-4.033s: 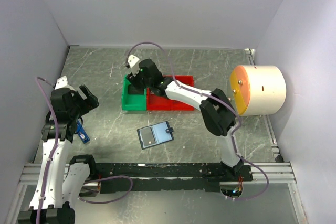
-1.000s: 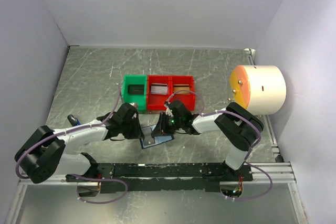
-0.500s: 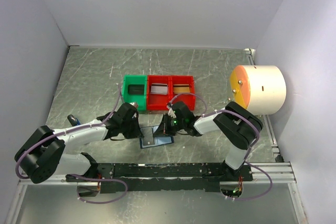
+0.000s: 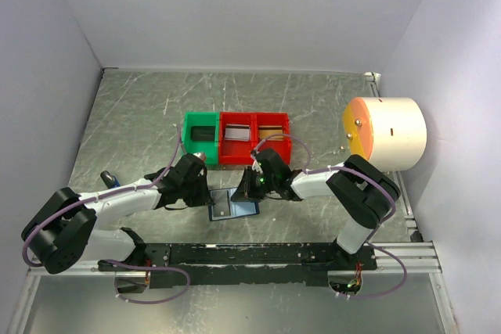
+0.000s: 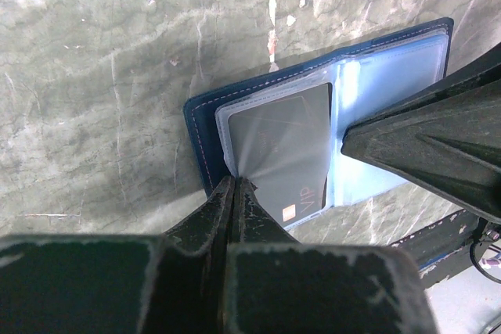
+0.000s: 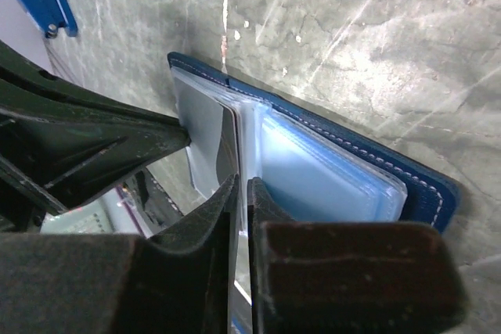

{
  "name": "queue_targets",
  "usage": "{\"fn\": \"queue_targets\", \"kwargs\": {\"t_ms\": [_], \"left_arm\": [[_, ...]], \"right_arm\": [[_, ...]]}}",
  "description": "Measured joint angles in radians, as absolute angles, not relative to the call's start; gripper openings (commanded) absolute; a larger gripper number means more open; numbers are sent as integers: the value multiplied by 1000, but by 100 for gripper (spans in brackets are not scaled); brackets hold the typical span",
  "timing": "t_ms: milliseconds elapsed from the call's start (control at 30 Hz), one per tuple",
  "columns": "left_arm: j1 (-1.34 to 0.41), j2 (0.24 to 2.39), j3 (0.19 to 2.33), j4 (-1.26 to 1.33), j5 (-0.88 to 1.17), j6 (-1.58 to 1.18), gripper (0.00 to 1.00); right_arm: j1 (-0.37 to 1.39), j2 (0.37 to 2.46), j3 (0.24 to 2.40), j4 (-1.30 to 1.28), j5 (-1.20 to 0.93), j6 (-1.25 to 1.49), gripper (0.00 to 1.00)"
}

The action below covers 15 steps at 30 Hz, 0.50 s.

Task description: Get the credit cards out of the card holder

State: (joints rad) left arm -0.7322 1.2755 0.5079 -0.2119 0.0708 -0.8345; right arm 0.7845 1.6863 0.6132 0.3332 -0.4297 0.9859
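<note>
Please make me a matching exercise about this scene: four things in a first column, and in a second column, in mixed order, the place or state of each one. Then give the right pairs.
Column one
1. card holder
2. green bin
3. dark card
4. big cylinder

Column two
A. directly left of the two red bins
B. on its side at the right, orange end facing left
C. lying open on the table, sleeves showing
D. inside a clear sleeve

Pairs: 1-C, 2-A, 3-D, 4-B
</note>
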Motion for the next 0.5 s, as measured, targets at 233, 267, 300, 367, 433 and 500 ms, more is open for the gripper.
{"fn": "queue_targets", "kwargs": {"t_ms": [233,267,300,367,433,500], "left_arm": [[-732,1275,508,-208,75,-823,7],[-732,1275,508,-207,75,-819,7],[-732,1275,508,-207,77,-816,7],[-732,1275,508,-207,80,-809,7],[-731,1274,508,-208,84,-804,7],[-731,1271,508,-209,84,-799,7]], "right_arm": [[789,1707,625,340,-445,982,25],[792,1718,632,348,-450,983,25],[794,1728,638,354,-457,984,25],[801,1750,656,363,-463,984,24],[801,1759,661,371,-473,986,17],[802,1763,660,380,-474,989,9]]}}
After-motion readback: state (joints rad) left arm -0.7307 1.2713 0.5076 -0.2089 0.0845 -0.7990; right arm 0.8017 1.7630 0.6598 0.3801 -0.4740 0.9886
